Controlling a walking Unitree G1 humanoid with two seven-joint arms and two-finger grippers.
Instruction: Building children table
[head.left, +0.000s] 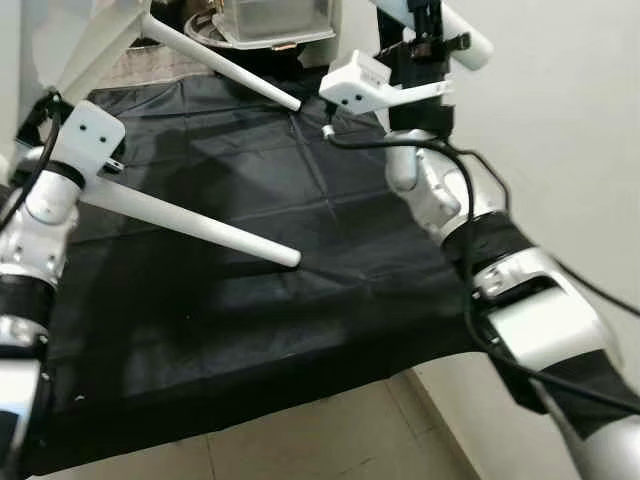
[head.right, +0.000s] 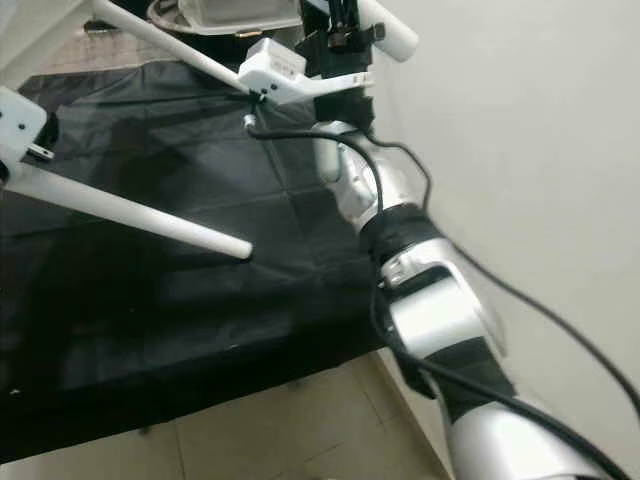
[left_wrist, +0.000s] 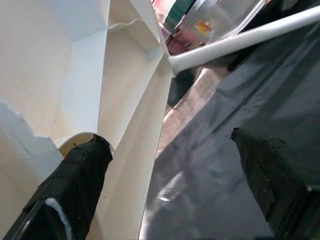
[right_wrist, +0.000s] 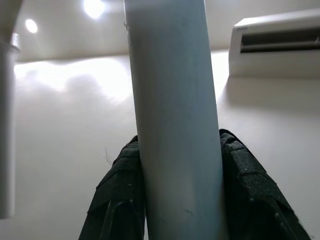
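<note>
Near field: tiled floor (head.left: 320, 430) and the front edge of a black cloth (head.left: 250, 330) spread over the worktop. The silver right arm (head.right: 430, 310) rises along the pale wall (head.right: 540, 150), trailing black cables.

Middle field: 1 white table leg (head.left: 200, 228) slants out over the black cloth from the left, its free tip above the cloth's centre. This leg joins the white table top (left_wrist: 75, 75), which is held tilted at the robot's left. In the left wrist view, 1 finger of the left gripper (left_wrist: 175, 185) lies against the ribbed underside of the table top (head.left: 80, 40); the other finger (left_wrist: 280, 185) stands well apart over the cloth, so the gripper is spread wide, the table top's edge lying between its fingers.

Far field: a 2nd leg (head.left: 225, 60) projects from the table top across the cloth's rear edge. The right gripper (right_wrist: 175, 200) is raised near the wall and clamps a white leg (right_wrist: 172, 100), both black fingers (right_wrist: 117, 195) pressed to the tube's sides. In the head views this leg (head.left: 465, 38) sits above the right wrist's white camera block (head.left: 360, 82). Behind the cloth, a clear plastic tub (head.left: 270, 20) rests beside dark clutter that cannot be identified.
</note>
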